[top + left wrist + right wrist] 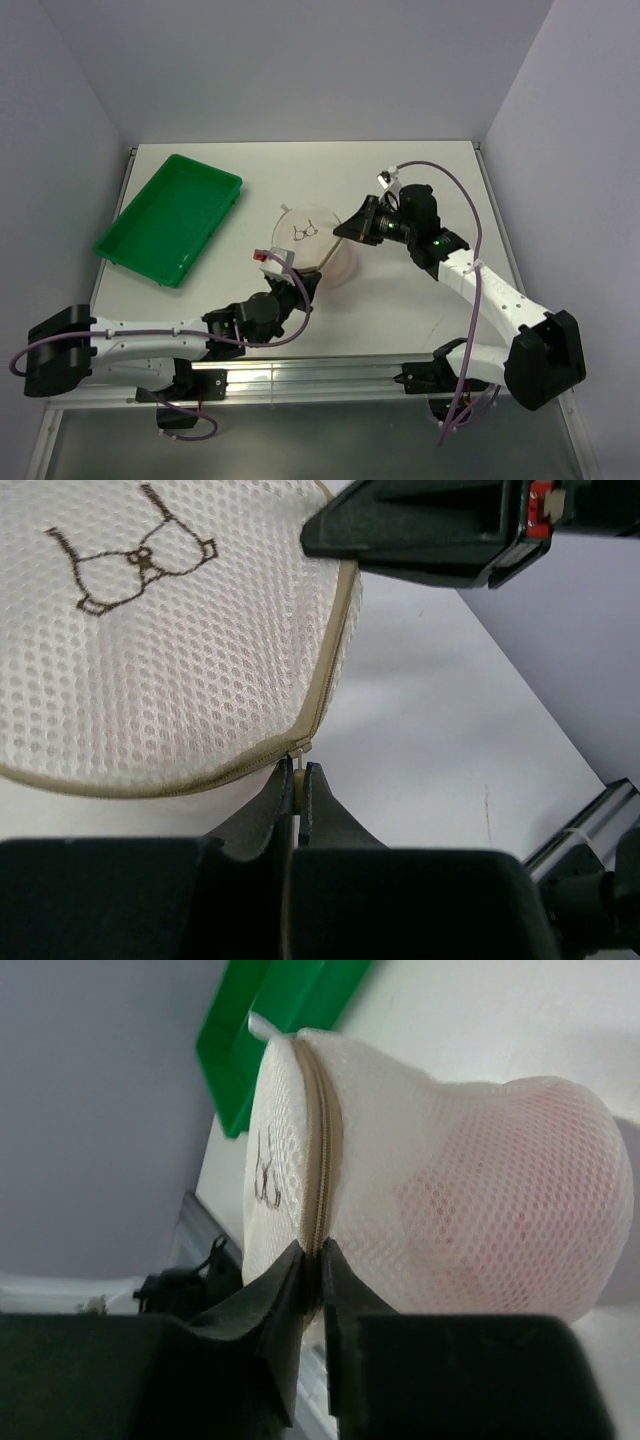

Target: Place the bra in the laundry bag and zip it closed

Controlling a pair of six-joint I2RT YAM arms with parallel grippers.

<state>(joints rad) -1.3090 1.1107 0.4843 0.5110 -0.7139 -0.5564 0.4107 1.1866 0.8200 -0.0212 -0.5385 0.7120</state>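
The bag (303, 236) sits mid-desk (390, 310), just right of the green tray (170, 218). The pink bra (480, 1220) is inside the bag, you can see it through the mesh. Left claw (298, 782) comes in low at the bag's near edge, clenched on the zip pull (299, 764). Right claw (312, 1257) reaches in from the bag's right side with a bent elbow, easing open on the tan rim.
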